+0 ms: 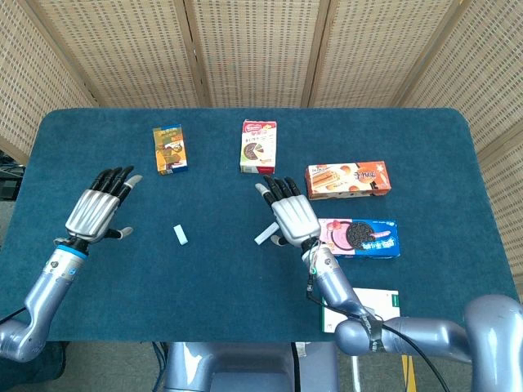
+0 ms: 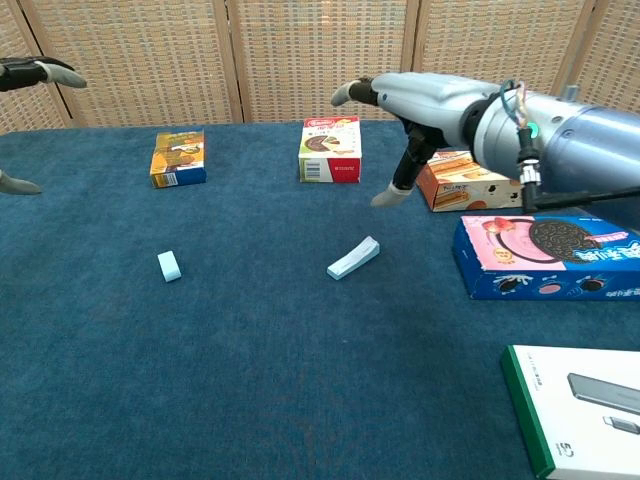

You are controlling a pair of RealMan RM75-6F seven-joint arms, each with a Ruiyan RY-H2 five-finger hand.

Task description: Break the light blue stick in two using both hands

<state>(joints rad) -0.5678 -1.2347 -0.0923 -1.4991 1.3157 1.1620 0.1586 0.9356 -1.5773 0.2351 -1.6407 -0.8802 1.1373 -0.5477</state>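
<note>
Head view: the light blue stick is seen in two pieces on the blue table (image 1: 245, 278), a short piece (image 1: 180, 235) left of centre and a longer piece (image 2: 354, 258) near the right hand (image 1: 292, 216). Both the right hand and the left hand (image 1: 100, 212) are spread wide, nothing held.

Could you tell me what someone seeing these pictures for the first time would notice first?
Two light blue stick pieces lie apart on the dark blue table: a short piece left of centre and a longer piece near the middle. The left hand and the right hand are both spread open, holding nothing. Colourful snack boxes, including a blue cookie box, sit further back and right.
</note>
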